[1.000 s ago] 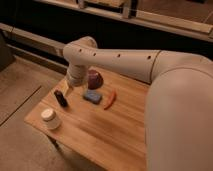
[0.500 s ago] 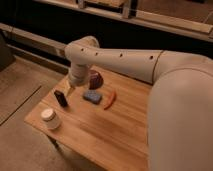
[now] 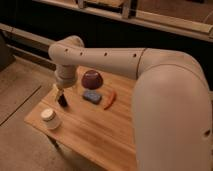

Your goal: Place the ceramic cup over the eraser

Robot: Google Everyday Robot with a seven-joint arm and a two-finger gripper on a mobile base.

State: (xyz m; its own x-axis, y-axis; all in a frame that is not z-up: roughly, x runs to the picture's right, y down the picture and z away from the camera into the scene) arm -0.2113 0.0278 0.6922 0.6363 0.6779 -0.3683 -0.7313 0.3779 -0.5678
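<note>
The white ceramic cup [image 3: 51,119] stands upright near the front left corner of the wooden table [image 3: 100,135]. The black eraser [image 3: 62,100] lies a little behind it, towards the table's left edge. My gripper [image 3: 59,92] hangs from the white arm's wrist well above the eraser, pointing down, open and holding nothing. It is clearly apart from the cup.
A dark maroon bowl [image 3: 92,78] lies upside down at the back of the table. A flat blue pad [image 3: 92,96] and a red chili-shaped item [image 3: 110,100] lie in front of it. My thick white arm [image 3: 165,90] fills the right side. Floor lies to the left.
The gripper has edged left, closer to the eraser. The cup and the other items have not moved.
</note>
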